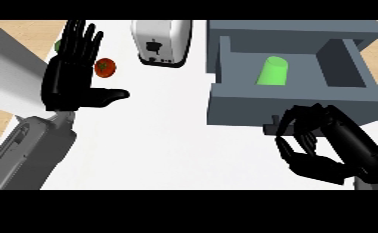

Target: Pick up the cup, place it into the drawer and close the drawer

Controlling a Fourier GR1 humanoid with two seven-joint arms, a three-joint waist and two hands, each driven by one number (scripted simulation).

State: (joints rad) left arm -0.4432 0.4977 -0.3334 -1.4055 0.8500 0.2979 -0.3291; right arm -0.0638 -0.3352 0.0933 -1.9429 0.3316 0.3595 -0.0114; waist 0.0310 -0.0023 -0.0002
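Green cup (273, 70) lying on its side inside the open grey drawer (288, 109) at the upper right of the frame, roughly in the middle of the compartment, clear of the walls. Drawer pulled out from a grey cabinet (288, 27) along the top right edge, front panel facing the lower part of the frame. Right hand (317, 144) at the lower right, just below the drawer front, fingers curled with nothing in them, fingertips close to the small handle (272, 126); contact not clear. Left hand (74, 72) at the upper left, spread flat with fingers straight and pointing up, thumb out to the right, holding nothing. Red tomato (105, 67) just beside that hand's fingers. White toaster (161, 42) at the top centre on the white counter (162, 142). Small green thing (57, 44) peeking out behind the left hand, too hidden to name
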